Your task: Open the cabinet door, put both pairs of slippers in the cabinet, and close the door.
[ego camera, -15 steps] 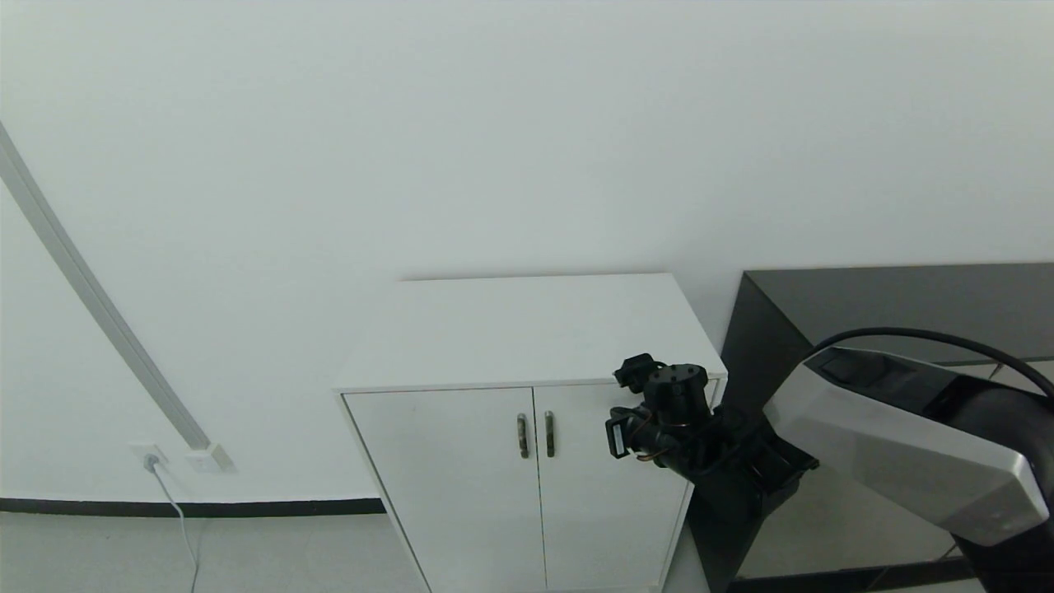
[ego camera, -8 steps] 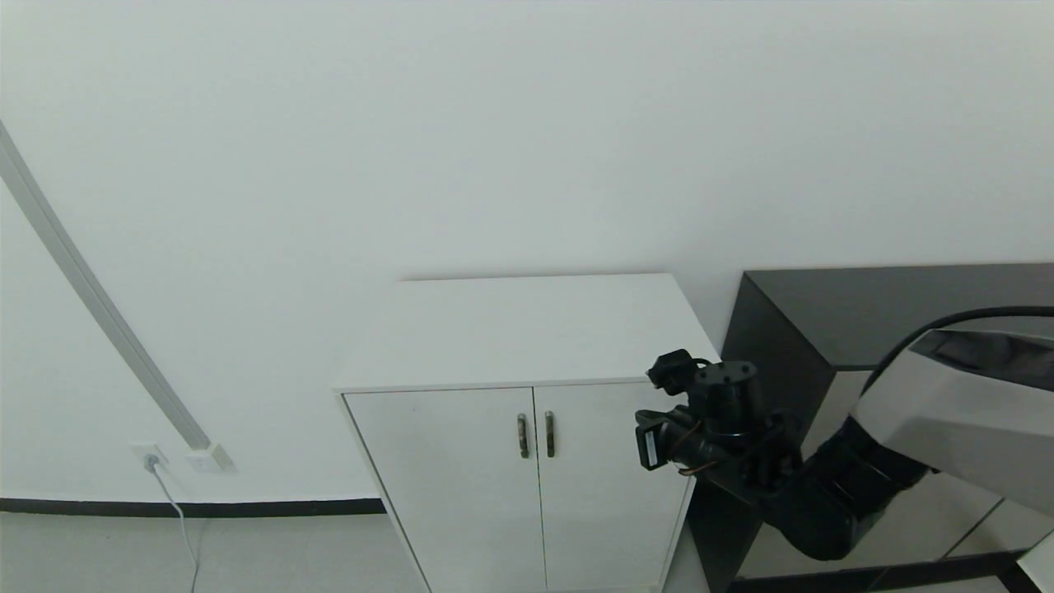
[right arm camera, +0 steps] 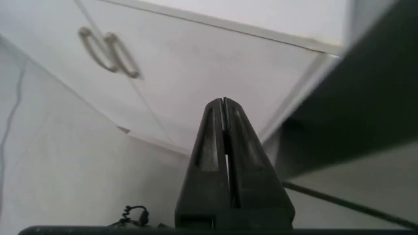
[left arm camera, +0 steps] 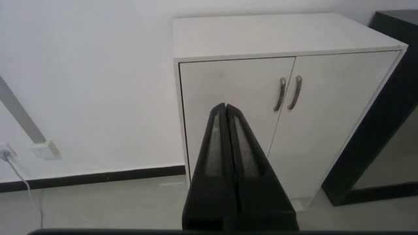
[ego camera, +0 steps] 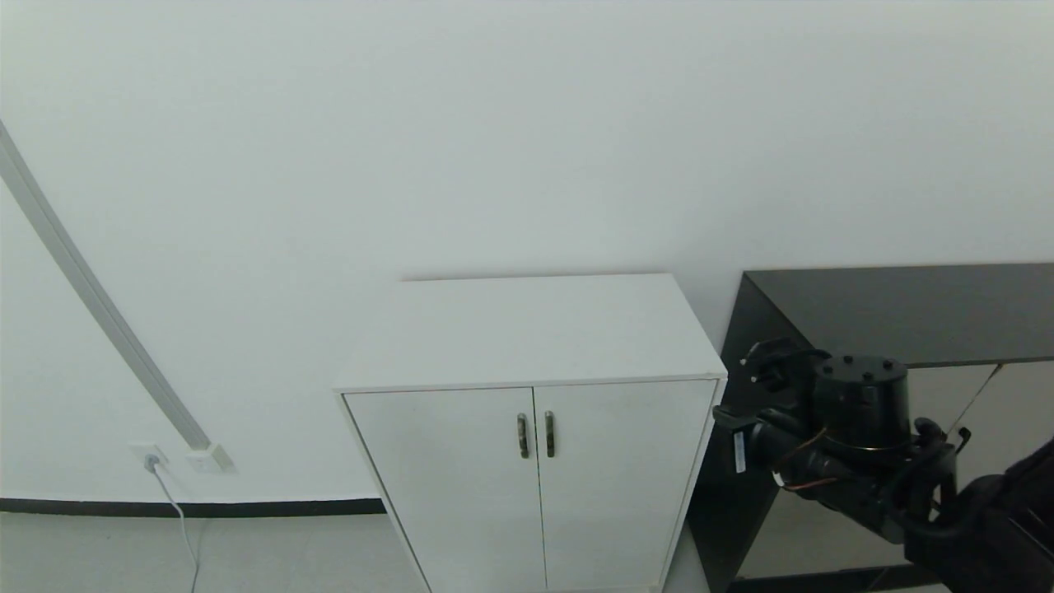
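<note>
Cabinet (ego camera: 527,338) stands white against the far wall, and both doors (ego camera: 461,478) are shut, so we cannot see what it holds. Its two metal handles (ego camera: 522,435) sit side by side at the middle seam. We see the left gripper (left arm camera: 225,108) clenched on nothing, fingers pressed together, facing the cabinet front from well apart. The right gripper (right arm camera: 223,103) is likewise clenched and empty, near the cabinet's right edge, before the black cabinet (ego camera: 906,305) just right of it. A wall socket (ego camera: 148,455) sits low at far left.
</note>
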